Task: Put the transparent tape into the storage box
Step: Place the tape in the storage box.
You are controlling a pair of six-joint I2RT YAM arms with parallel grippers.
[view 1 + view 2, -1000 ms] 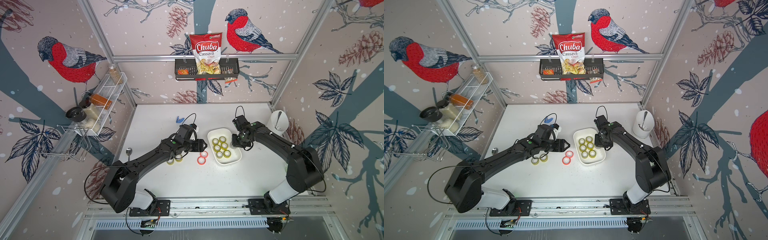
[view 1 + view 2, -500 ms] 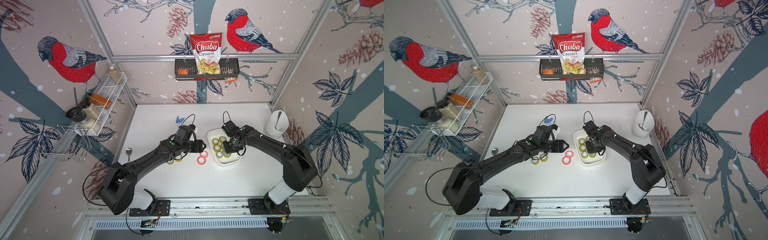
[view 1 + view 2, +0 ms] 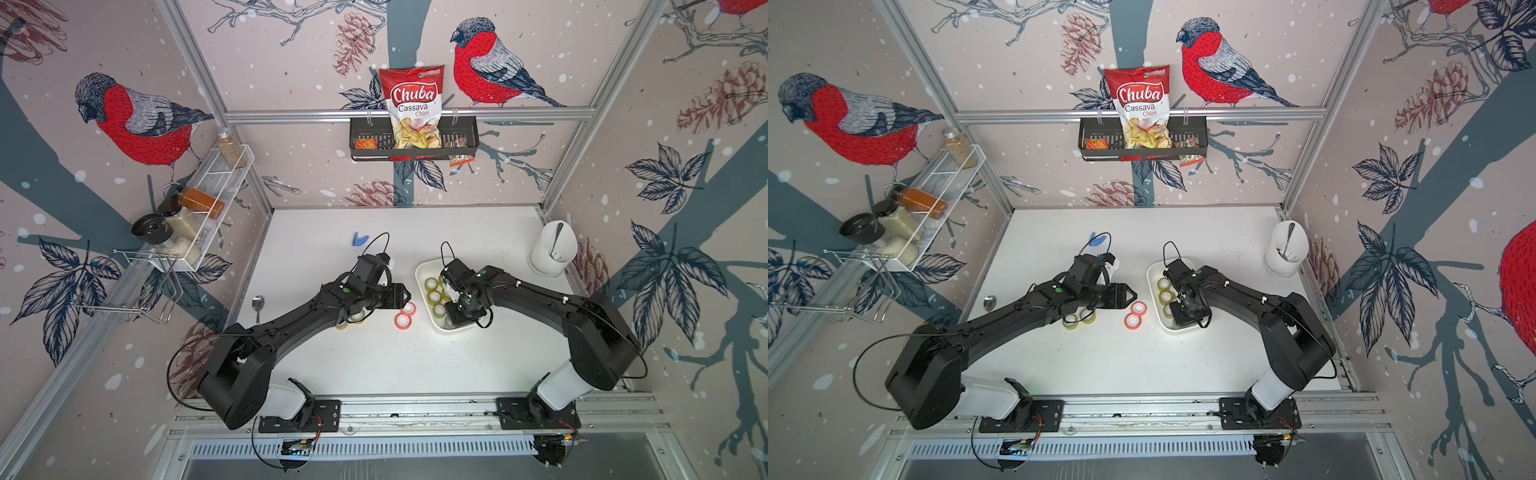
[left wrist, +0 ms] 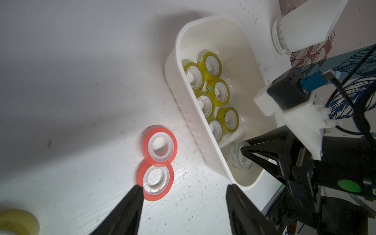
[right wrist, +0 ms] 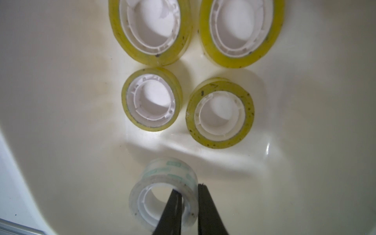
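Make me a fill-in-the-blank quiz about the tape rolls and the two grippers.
The right gripper is ____ on the transparent tape inside the storage box.
The other rolls in that box are ____.
The two rolls on the table by the left gripper are ____.
The left gripper's jaws stand ____.
Missing: shut; yellow; red; open.

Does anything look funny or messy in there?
Only a little. The yellow tape rolls in the storage box are dotted with dark specks, like stuck dirt. The right gripper pinches the transparent tape by its wall, one finger inside the hole. Nothing looks spilled or broken.
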